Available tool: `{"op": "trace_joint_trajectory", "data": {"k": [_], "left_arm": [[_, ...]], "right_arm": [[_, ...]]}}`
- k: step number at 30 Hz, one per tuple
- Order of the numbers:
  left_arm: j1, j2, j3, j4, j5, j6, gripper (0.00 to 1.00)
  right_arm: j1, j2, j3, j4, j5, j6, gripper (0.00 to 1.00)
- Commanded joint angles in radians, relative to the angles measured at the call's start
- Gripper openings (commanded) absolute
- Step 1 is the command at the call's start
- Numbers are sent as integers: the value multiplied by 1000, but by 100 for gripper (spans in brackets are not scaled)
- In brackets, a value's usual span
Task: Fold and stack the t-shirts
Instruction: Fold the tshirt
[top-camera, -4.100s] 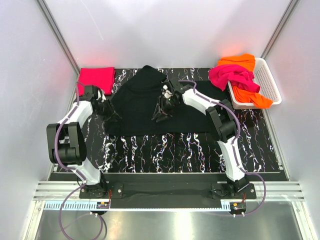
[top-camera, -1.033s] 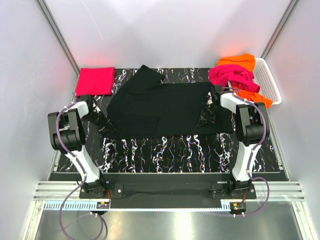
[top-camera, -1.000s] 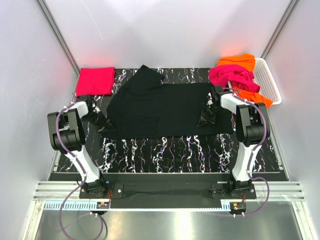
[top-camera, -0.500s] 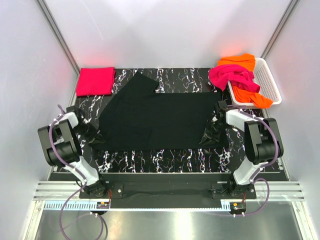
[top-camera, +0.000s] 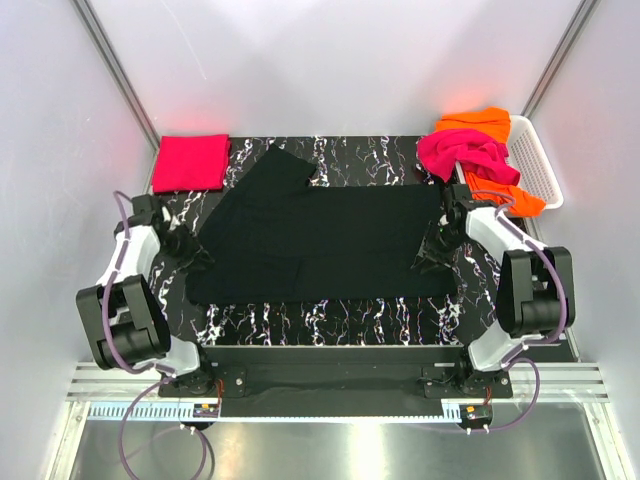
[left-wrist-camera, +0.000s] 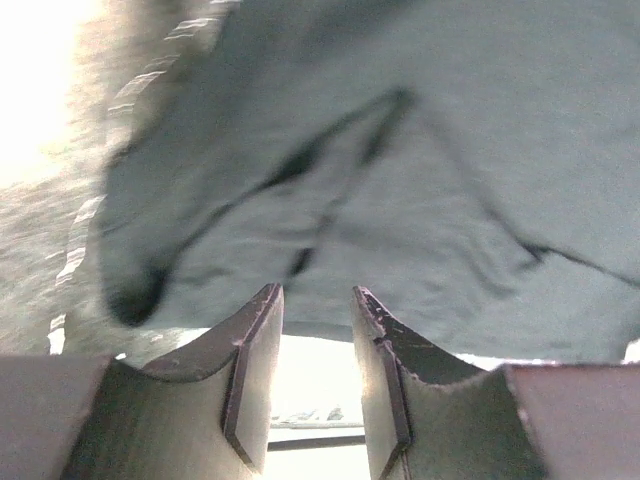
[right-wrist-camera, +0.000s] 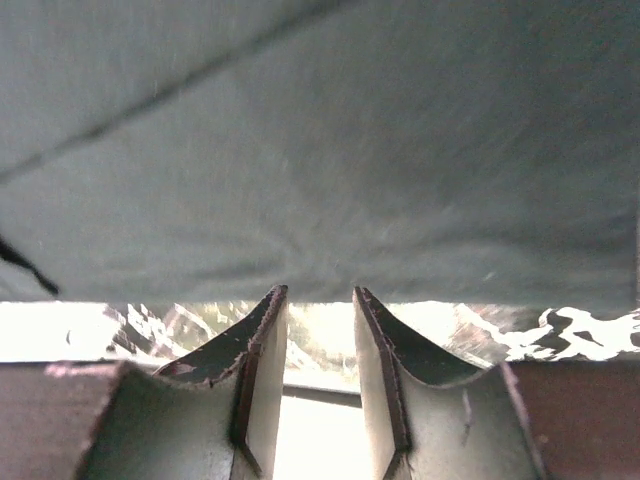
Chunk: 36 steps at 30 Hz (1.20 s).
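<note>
Inside the basket (top-camera: 536, 166), a magenta t-shirt (top-camera: 466, 152) overlies an orange t-shirt (top-camera: 479, 121).

In the top view both arms are folded back on themselves. The left arm (top-camera: 135, 248) climbs from its base at lower left, bends at a dark elbow near the left edge and reaches toward the middle of the frame, with the left claw (top-camera: 196, 252) held low. The right arm (top-camera: 497, 232) mirrors it on the right side, its right claw (top-camera: 431, 254) pointing inward and down. In each wrist view the two fingers stand slightly parted, with light showing through the narrow gap.
</note>
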Motion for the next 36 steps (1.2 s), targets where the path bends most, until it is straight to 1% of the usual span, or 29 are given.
{"op": "trace_joint_trajectory", "data": {"k": [1,4,6,9,10,13,15,18,21,22,23,25,26,27,29,30,31,33,34,35,36], "left_arm": [[-54,44,42,65,91,10,38],[-61,138,34,91,110,3,38],[-60,192,31,86,78,10,38],[-37,212,5,82,12,18,38],[-11,216,-3,76,6,24,38],[24,206,-38,62,-19,38,38],[29,190,-59,59,-20,41,38],[29,111,-63,45,27,24,39],[5,2,-14,20,49,7,42],[-20,-18,8,11,52,7,45],[-32,-55,54,11,50,1,46],[-78,-67,130,25,35,-19,51],[-97,-63,160,37,30,-26,51],[-132,-37,187,54,26,-34,51],[-169,6,270,130,1,-34,51],[-193,62,298,190,-7,-25,51],[-201,92,348,222,-2,-20,51],[-207,196,413,288,10,-13,51],[-209,234,472,314,16,-8,51],[-213,268,500,344,26,1,51],[-215,341,563,388,42,7,51]], "right_arm": [[-12,73,60,-20,76,1,38],[-16,123,56,-20,95,37,36],[-16,127,24,-12,110,56,36],[-18,93,-30,-12,159,74,37],[-22,81,-45,-12,178,76,37],[-30,35,-105,-12,182,90,38],[-35,8,-135,-12,170,87,39],[-35,-22,-119,-27,147,65,41],[-35,-51,-35,-60,146,32,44],[-33,-54,-8,-66,135,22,50],[-33,-50,55,-76,129,12,52],[-33,-38,142,-83,112,-5,60],[-35,-18,172,-83,110,-5,61],[-33,-6,201,-80,109,-2,61],[-33,43,288,-66,101,5,62],[-33,62,315,-64,113,24,63],[-33,82,370,-60,113,33,63],[-33,139,420,-46,107,44,63],[-33,155,469,-41,112,48,63],[-33,194,491,-32,113,51,63],[-33,212,537,-30,112,51,63]]}}
